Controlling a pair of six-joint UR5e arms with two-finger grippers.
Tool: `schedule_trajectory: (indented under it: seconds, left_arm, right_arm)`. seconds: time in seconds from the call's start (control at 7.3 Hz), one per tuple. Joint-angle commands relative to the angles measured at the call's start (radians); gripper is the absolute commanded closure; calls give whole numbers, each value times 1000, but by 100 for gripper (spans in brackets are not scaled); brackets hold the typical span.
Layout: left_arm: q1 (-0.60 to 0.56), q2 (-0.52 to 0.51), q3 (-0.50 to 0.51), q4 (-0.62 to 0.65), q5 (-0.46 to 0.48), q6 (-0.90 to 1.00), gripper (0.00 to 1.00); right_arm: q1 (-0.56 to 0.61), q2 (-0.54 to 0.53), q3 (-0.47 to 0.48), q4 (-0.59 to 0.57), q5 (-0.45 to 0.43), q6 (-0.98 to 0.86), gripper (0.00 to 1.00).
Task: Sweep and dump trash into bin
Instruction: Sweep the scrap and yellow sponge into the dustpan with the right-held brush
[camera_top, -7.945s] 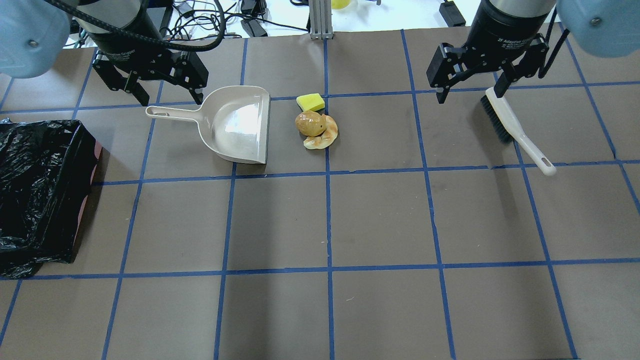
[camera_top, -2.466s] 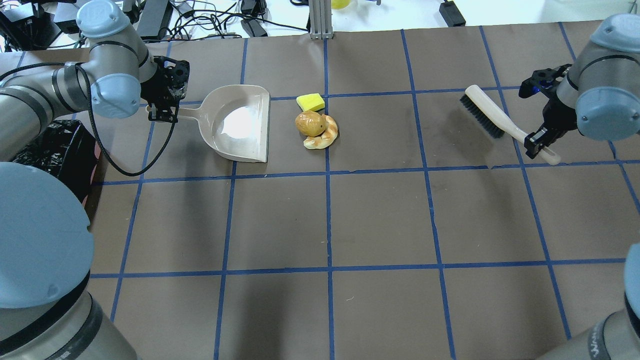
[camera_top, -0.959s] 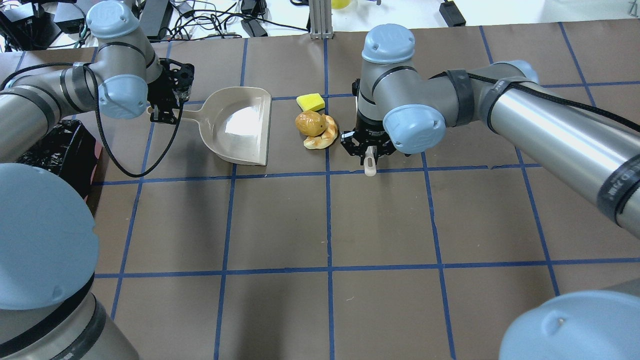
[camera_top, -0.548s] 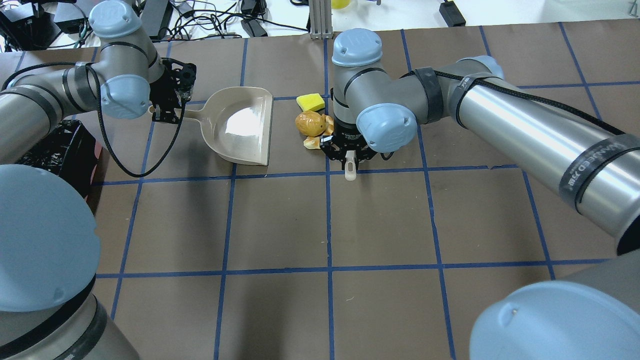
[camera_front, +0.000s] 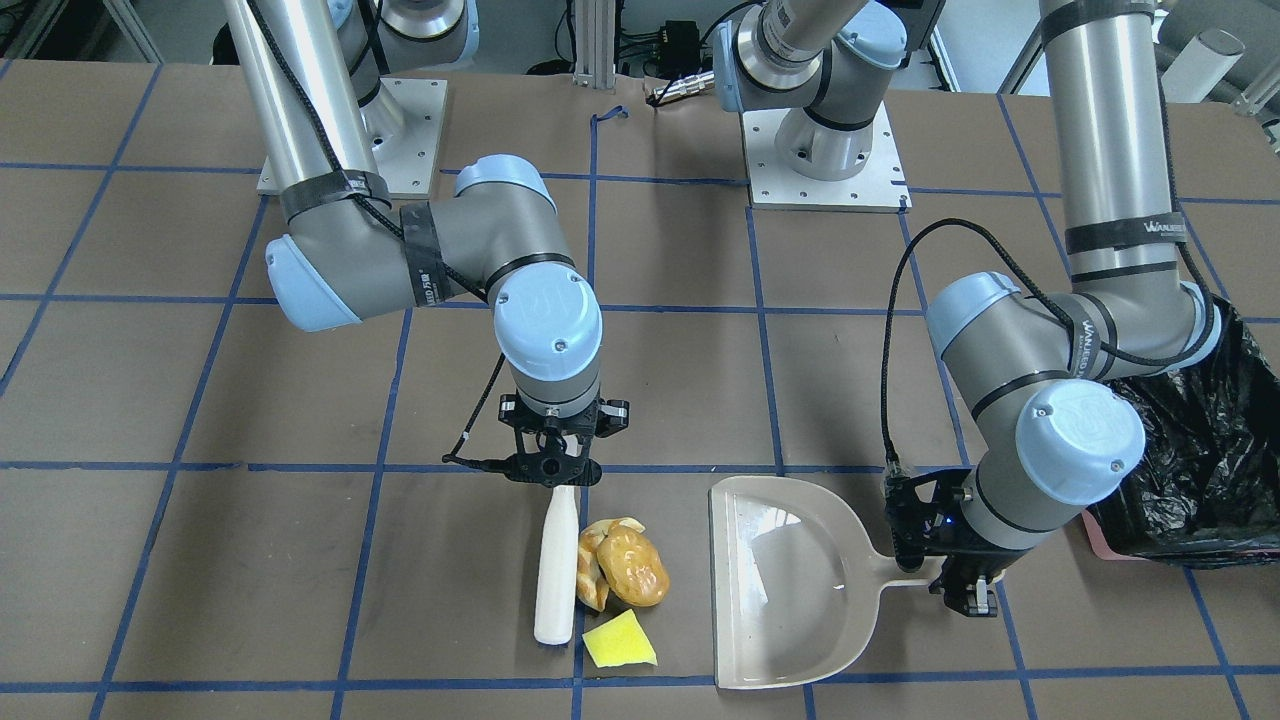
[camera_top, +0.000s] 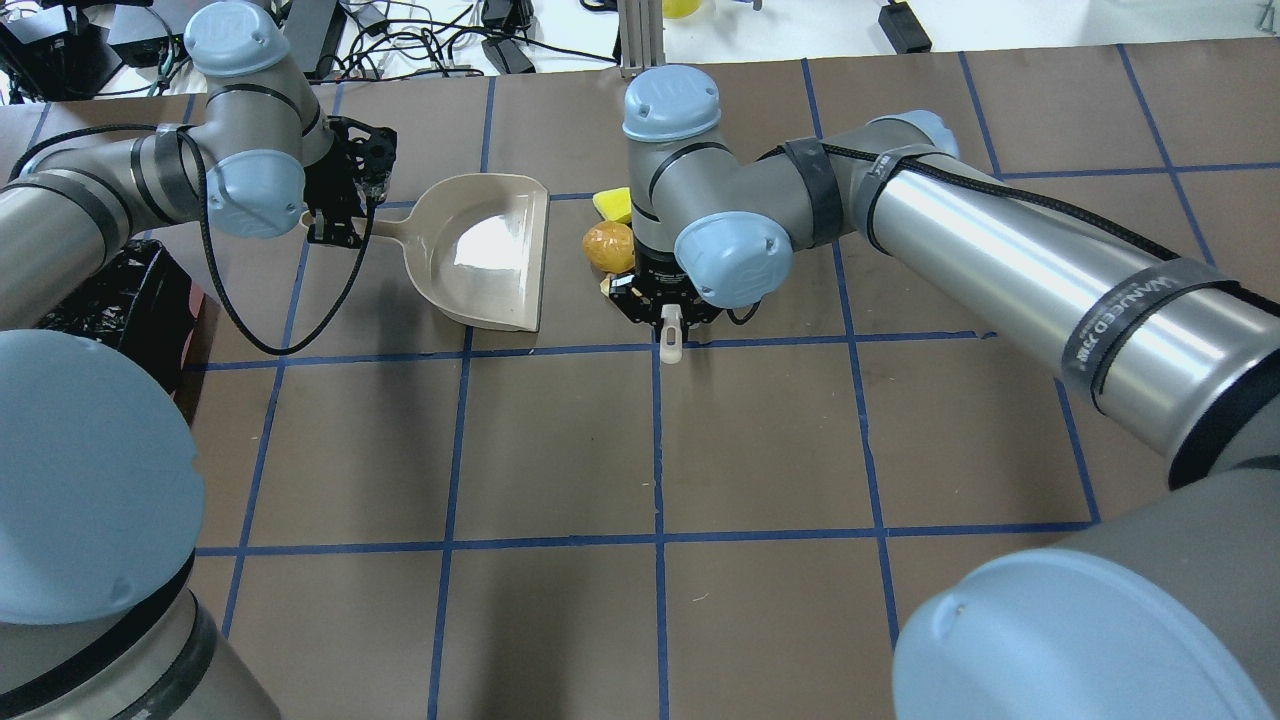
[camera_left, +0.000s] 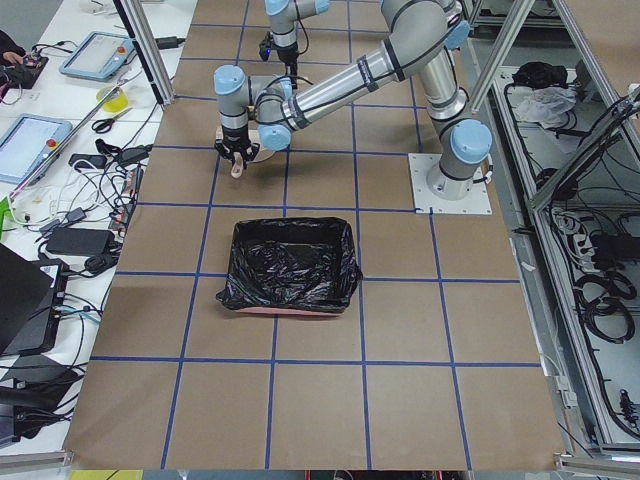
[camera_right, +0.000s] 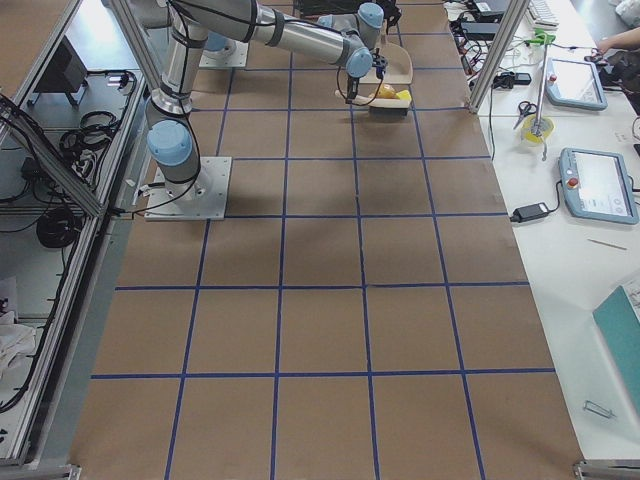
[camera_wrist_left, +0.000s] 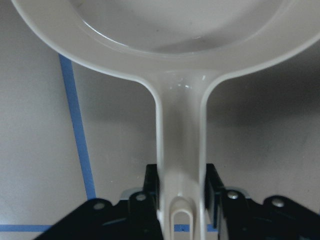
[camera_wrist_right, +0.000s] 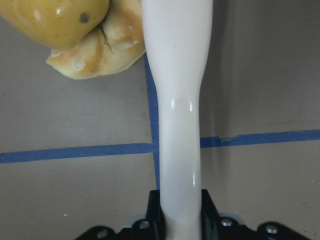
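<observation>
The trash lies in a small heap: a round golden-brown pastry (camera_front: 632, 568), a paler pastry piece (camera_front: 590, 580) and a yellow sponge wedge (camera_front: 618, 640). My right gripper (camera_front: 555, 478) is shut on the white brush (camera_front: 555, 570), whose head rests against the pastries on the side away from the dustpan. The right wrist view shows the brush handle (camera_wrist_right: 176, 100) beside the pastries (camera_wrist_right: 75, 30). My left gripper (camera_front: 965, 590) is shut on the handle of the beige dustpan (camera_front: 790, 580), whose open lip faces the trash a short gap away. The handle (camera_wrist_left: 180, 165) sits between the fingers in the left wrist view.
The bin (camera_left: 290, 265), lined with a black bag, stands on the robot's left, beyond the dustpan and behind my left arm (camera_front: 1040, 400). Its edge shows in the overhead view (camera_top: 150, 290). The brown table carries blue tape grid lines (camera_top: 657, 450).
My right arm has carried the brush leftward in the overhead view, pushing the pastries closer to the dustpan's lip. The left gripper and dustpan have edged slightly towards the trash.
</observation>
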Motion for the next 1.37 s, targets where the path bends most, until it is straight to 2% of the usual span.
schedule_trajectory:
  seconds: [0.0, 0.55, 0.68, 1.23]
  left_arm:
    - [-1, 1, 0, 0, 1, 0, 100]
    - [-5, -1, 1, 2, 3, -3, 100]
    - [-5, 1, 1, 2, 3, -3, 100]
    - [-5, 2, 1, 2, 1, -3, 100]
  right_arm:
    - [57, 60, -87, 2, 5, 85, 100]
    - [180, 152, -222, -1, 66, 256, 100]
    - [195, 159, -241, -4, 119, 302, 100]
    - [247, 166, -305, -10, 192, 374, 100]
